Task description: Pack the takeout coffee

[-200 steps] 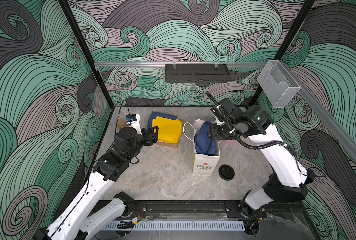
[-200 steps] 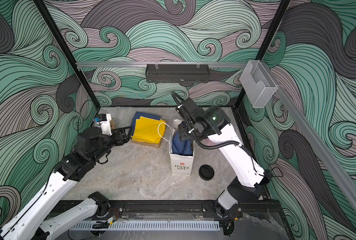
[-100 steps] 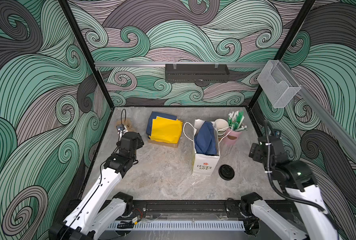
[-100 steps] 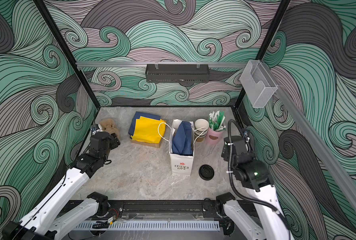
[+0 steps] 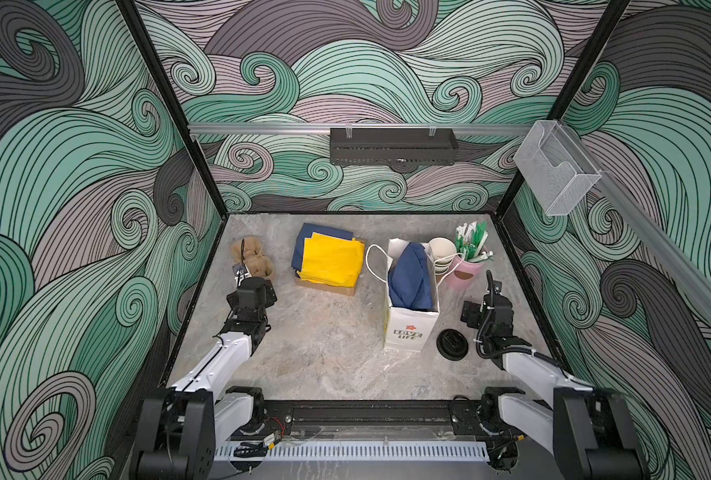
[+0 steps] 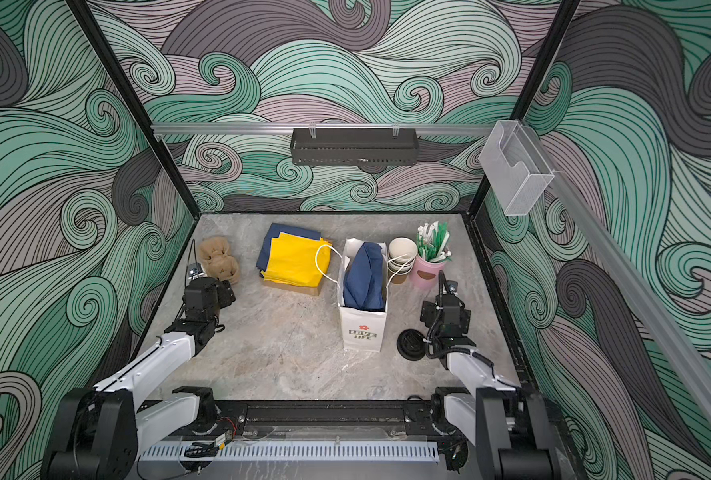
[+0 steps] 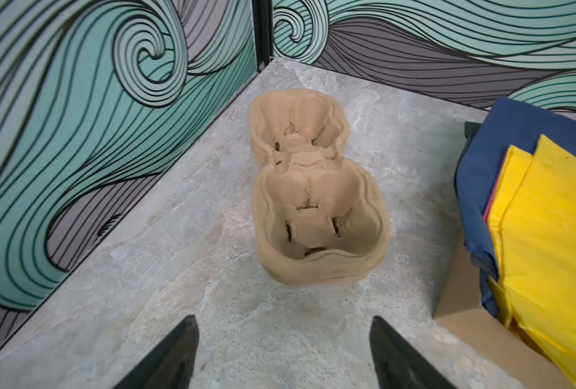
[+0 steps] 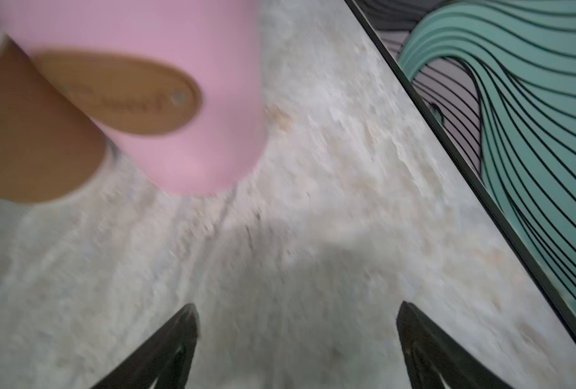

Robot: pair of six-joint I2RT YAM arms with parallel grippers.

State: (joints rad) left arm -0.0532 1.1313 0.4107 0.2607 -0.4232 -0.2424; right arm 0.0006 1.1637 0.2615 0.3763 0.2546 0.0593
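The takeout coffee is out of view in every frame. A white paper bag (image 5: 408, 328) stands upright mid-table with a blue cloth (image 5: 412, 278) filling its mouth. My left gripper (image 7: 281, 320) is open over bare table, pointing at an empty brown pulp cup carrier (image 7: 313, 188) near the left wall. In both top views that gripper (image 5: 252, 291) sits just in front of the carrier (image 5: 252, 257). My right gripper (image 8: 296, 304) is open with nothing between its fingers, and sits low (image 5: 489, 309) right of the bag, facing a pink cup (image 8: 165, 84).
A stack of lidless cups (image 5: 441, 251) and the pink cup of green and white sticks (image 5: 468, 270) stand behind the bag. Loose black lids (image 5: 452, 344) lie beside the bag's front right. Yellow and blue sheets (image 5: 331, 259) rest on a cardboard box at the back.
Both arms have pulled back from the middle toward the front. The right gripper left the bag's mouth and opened wider. The left gripper left the yellow sheets and now faces the carrier.
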